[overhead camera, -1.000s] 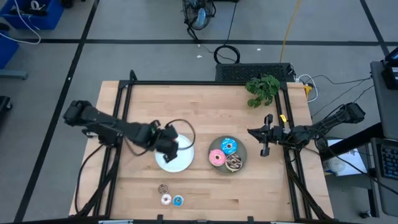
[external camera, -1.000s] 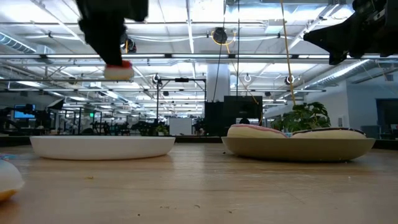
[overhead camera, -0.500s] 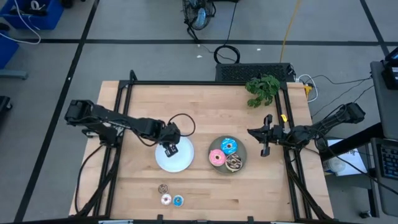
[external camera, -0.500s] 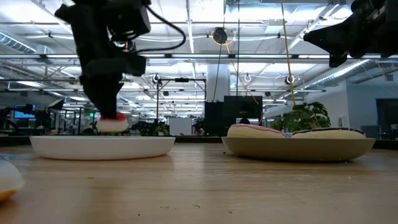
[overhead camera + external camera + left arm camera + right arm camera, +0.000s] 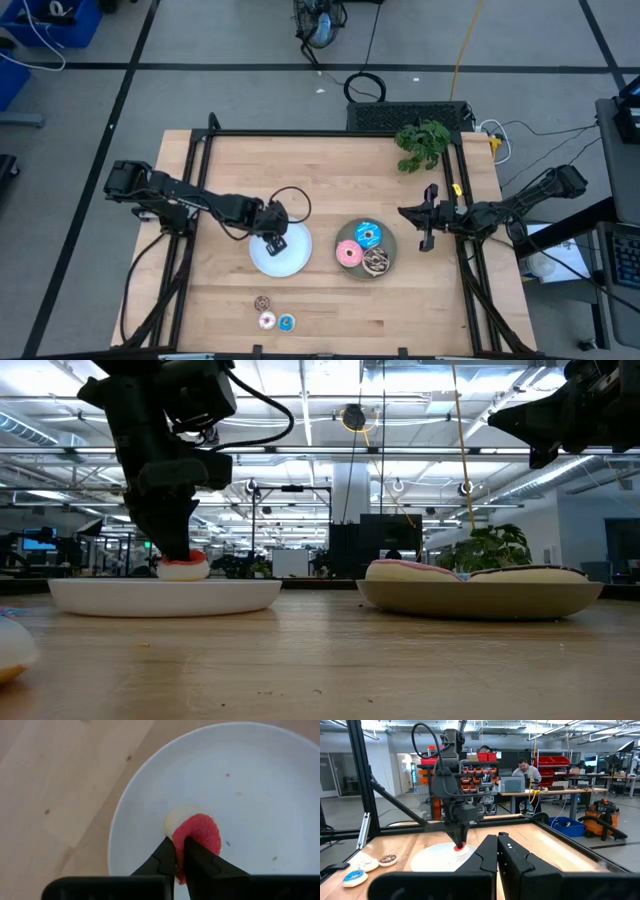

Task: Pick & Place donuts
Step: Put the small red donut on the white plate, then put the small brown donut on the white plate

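My left gripper (image 5: 274, 240) is down over the round white plate (image 5: 292, 262), shut on the tiny red donut (image 5: 201, 833), which also shows in the low view (image 5: 183, 568). The round grey plate (image 5: 389, 245) carries the pink (image 5: 349, 254), blue (image 5: 368, 236) and brown sprinkled (image 5: 377, 262) donuts. Three tiny donuts lie on the wood near the table's near edge: brown (image 5: 262, 302), pink-white (image 5: 267, 320), blue (image 5: 286, 322). My right gripper (image 5: 428, 228) waits shut at the table's right side, above the surface. My left gripper pinches the red donut's rim (image 5: 181, 840) between its two fingers, which come from above, pointing down. The donut's underside sits on the white plate's inner surface (image 5: 250, 795), and its cream side (image 5: 174, 821) shows beside the red top.
A green plant sprig (image 5: 422, 143) lies by the table's far right corner. Black frame rails (image 5: 200, 170) run along the left, far and right sides. Bare wood lies between the two plates and across the far half. People and benches show in the room behind.
My left gripper has come down onto the white plate with the red donut still in its fingers. The donut, held well above the plate a second ago, now rests on it. The right arm has kept still.
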{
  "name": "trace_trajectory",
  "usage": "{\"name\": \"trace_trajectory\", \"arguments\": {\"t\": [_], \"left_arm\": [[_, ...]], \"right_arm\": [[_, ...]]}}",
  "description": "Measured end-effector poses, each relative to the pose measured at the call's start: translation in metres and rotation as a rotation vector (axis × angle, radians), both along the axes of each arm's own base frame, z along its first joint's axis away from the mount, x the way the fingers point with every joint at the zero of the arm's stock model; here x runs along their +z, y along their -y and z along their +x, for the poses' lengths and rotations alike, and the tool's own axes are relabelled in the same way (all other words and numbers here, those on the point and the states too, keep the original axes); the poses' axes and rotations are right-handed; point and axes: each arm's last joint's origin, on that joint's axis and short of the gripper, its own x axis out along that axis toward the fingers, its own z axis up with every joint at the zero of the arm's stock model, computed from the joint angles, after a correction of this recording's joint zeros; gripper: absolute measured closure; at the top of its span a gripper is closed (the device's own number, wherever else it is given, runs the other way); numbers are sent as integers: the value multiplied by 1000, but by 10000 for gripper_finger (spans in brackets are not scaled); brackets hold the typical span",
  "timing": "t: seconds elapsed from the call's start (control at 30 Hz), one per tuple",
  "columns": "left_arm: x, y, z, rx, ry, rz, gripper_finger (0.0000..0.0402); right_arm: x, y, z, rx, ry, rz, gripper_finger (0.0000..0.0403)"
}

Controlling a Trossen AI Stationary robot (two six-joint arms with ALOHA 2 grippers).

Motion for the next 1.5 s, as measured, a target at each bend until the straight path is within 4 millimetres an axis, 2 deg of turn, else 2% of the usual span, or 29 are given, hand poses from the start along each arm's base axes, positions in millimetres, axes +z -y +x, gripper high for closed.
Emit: {"name": "trace_trajectory", "arguments": {"t": [0.1, 0.2, 0.47, 0.63, 0.8, 0.93, 1.1, 1.27, 1.4, 1.5], "left_arm": [[1, 0, 2, -12, 21, -1, 380], [0, 2, 3, -18, 25, -7, 368], [-22, 8, 9, 5, -43, -4, 280], [-21, 4, 13, 27, -42, -2, 236], [-7, 4, 18, 13, -31, 3, 201], [3, 5, 23, 19, -30, 16, 187], [11, 5, 27, 11, -29, 15, 185], [28, 11, 30, -54, -65, 19, 185], [51, 22, 31, -115, -121, -52, 191], [72, 32, 24, -108, -220, -46, 213]], "right_arm": [[0, 0, 0, 0, 0, 0, 403], [0, 0, 0, -1, 1, -3, 403], [4, 0, -1, -5, 31, -10, 403], [3, 0, 0, -4, 28, -11, 403], [4, 0, 0, 0, 39, 15, 403], [4, 0, 0, 0, 40, 16, 403], [4, 0, 0, 1, 39, 16, 403], [4, 0, 0, 1, 38, 15, 403], [4, 0, 0, 2, 38, 16, 403], [4, 0, 0, 2, 39, 16, 403]]}}
